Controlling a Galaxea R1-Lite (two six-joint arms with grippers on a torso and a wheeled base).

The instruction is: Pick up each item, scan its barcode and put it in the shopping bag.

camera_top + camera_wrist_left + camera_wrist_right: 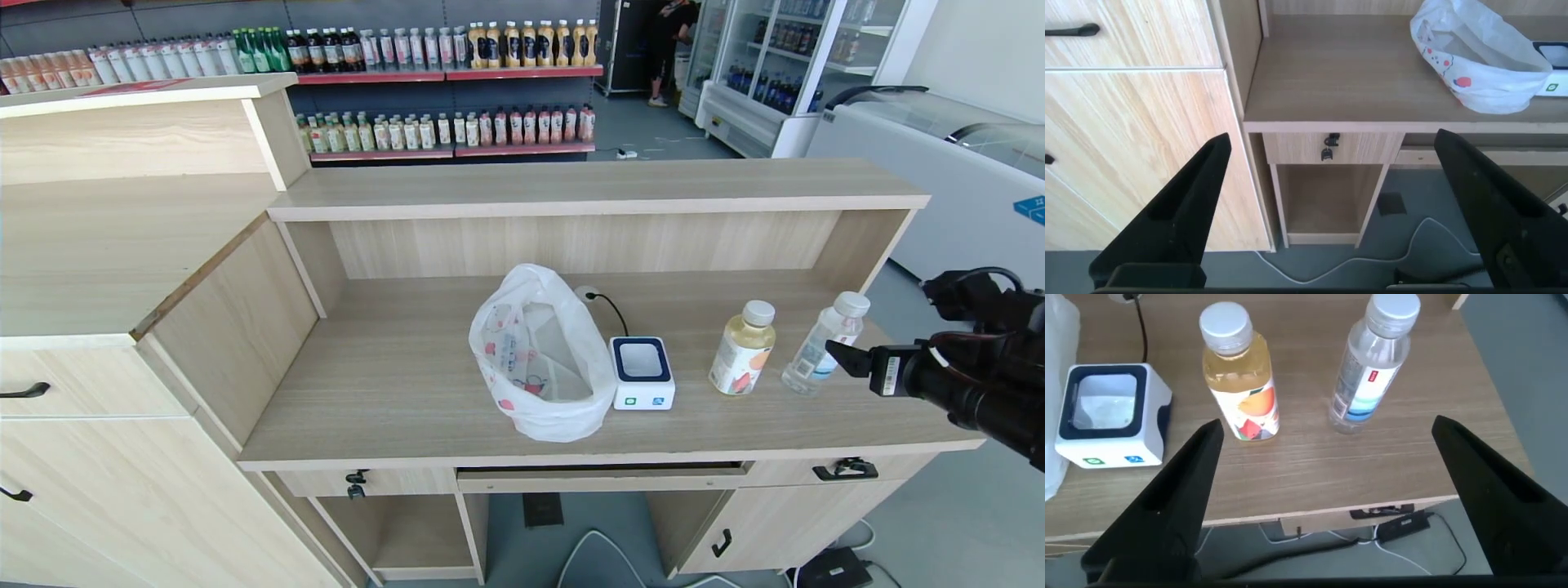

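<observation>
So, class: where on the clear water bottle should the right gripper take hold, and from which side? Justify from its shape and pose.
Probably the labelled middle of the clear water bottle, approached level from the front-right of the counter, where the right gripper hovers open. It stands upright with a round body, and the juice bottle stands apart on its left.

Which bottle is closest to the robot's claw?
The see-through water bottle, at the right end of the counter, right by the right claw. The yellow juice bottle stands farther off, toward the scanner.
</observation>
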